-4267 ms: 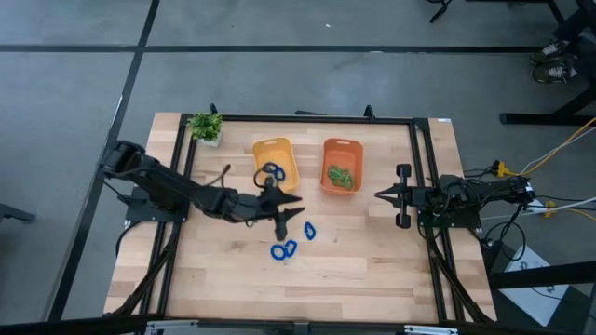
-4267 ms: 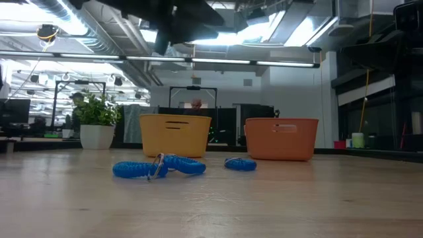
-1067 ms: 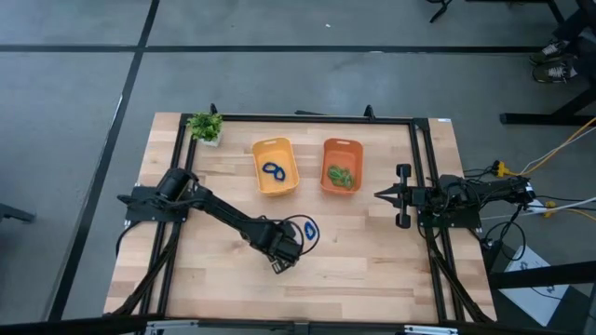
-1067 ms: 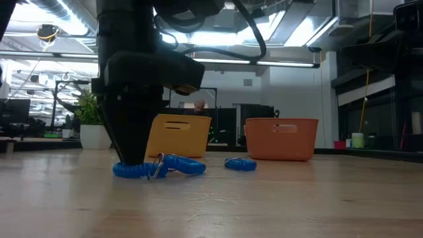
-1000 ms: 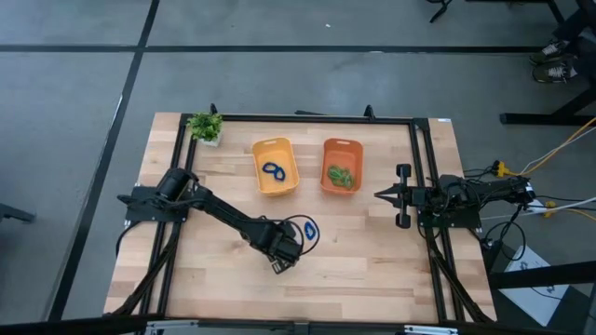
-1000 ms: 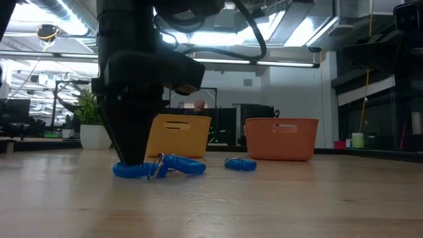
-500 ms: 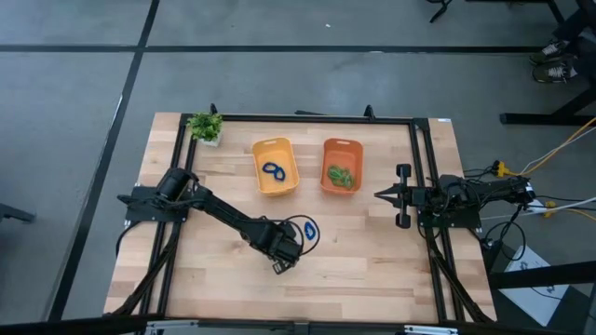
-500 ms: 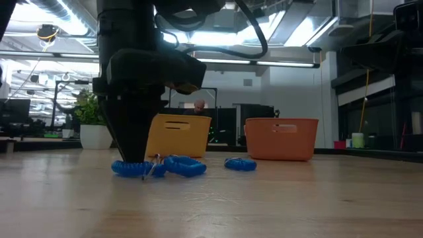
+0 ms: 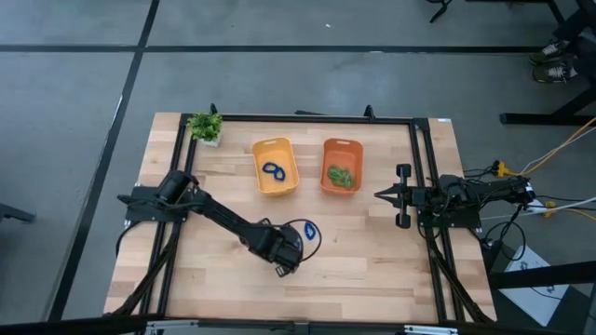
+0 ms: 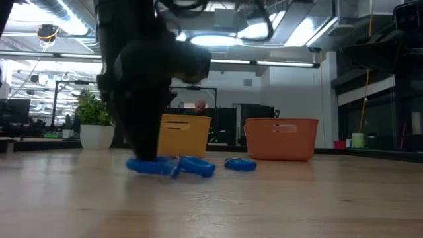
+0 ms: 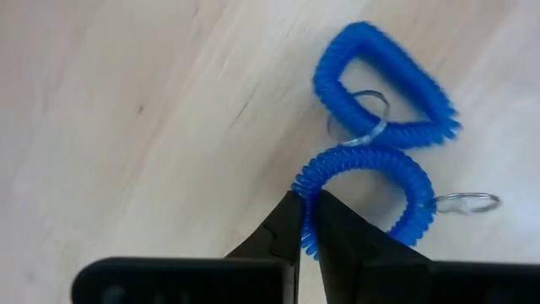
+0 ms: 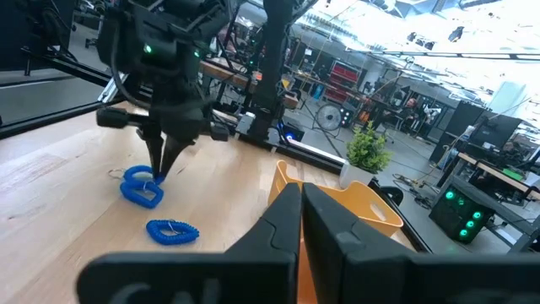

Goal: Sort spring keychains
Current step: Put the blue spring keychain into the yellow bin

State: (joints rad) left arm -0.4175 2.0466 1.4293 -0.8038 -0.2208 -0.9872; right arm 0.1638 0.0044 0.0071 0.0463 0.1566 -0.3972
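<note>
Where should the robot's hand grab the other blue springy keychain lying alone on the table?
Probably on one long side of the lone blue spring keychain, coming straight down from above. It lies flat on the table as a thin oval loop, so one finger could go inside the loop and one outside, pinching the coil. The left hand is nearest but already pinches another blue keychain.

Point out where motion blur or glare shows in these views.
Low view: the left gripper and the blue keychains under it are smeared by motion, ceiling lights glare overhead. Left wrist view: the farther blue keychain looks slightly soft. High view: evenly lit.
</note>
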